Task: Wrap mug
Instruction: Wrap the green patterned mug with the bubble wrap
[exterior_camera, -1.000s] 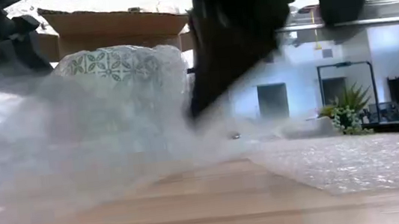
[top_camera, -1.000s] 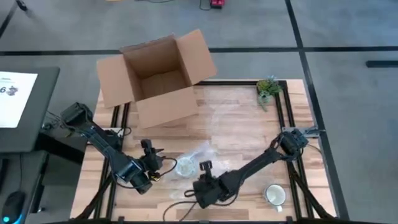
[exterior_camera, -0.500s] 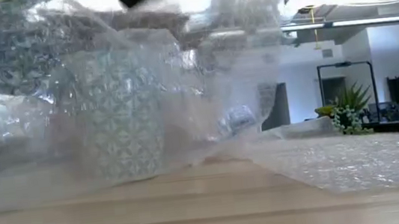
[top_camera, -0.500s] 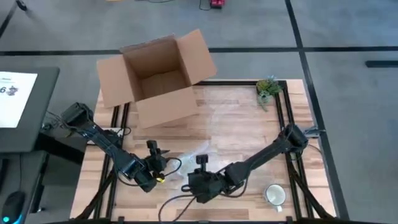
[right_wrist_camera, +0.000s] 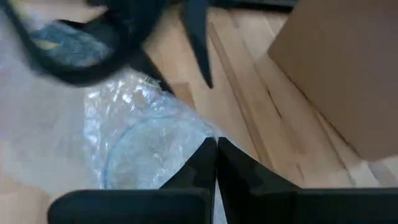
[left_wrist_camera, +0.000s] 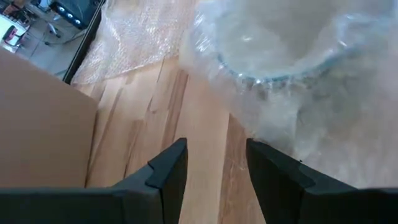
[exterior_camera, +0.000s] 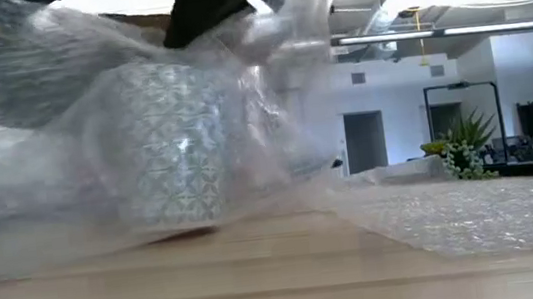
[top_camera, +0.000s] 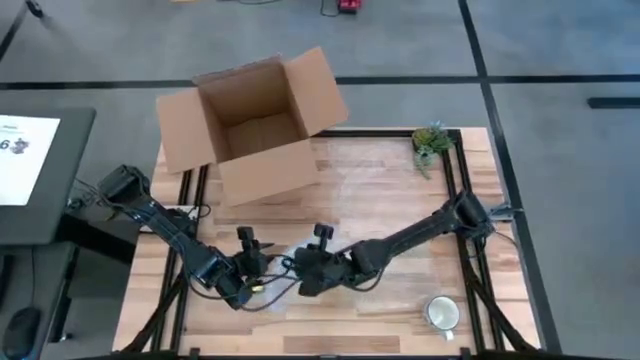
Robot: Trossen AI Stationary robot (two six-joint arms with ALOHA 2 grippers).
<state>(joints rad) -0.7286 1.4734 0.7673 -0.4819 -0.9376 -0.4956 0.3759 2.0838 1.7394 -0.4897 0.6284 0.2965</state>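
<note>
Looking down from above, both arms are meeting near the front middle of the table (top_camera: 400,215); the left gripper (top_camera: 250,265) is sitting just left of the bundle, the right gripper (top_camera: 312,268) just right of it, and the mug (top_camera: 283,266) is hidden between them under bubble wrap (top_camera: 345,205) that is trailing toward the far side; an open cardboard box (top_camera: 255,125) is standing at the far left, a small plant (top_camera: 432,142) at the far right corner, and a second, bare white mug (top_camera: 441,314) is waiting near the right front edge.

Looking level across the table, the patterned mug (exterior_camera: 170,145) is standing upright on the wood with wrap (exterior_camera: 55,143) draped over and around it, loose and not sealed; I judge the wrapping about half done, with tucking and closing left.

Looking past the left wrist, its jaws are standing open with bare wood between them, the covered mug rim (left_wrist_camera: 280,56) just ahead.

Looking past the right wrist, its fingers (right_wrist_camera: 205,163) are pressed together, seemingly pinching the wrap over the mug (right_wrist_camera: 149,149).

No brand is readable; only a "6" is showing on a sheet (top_camera: 22,150) at the far left.
</note>
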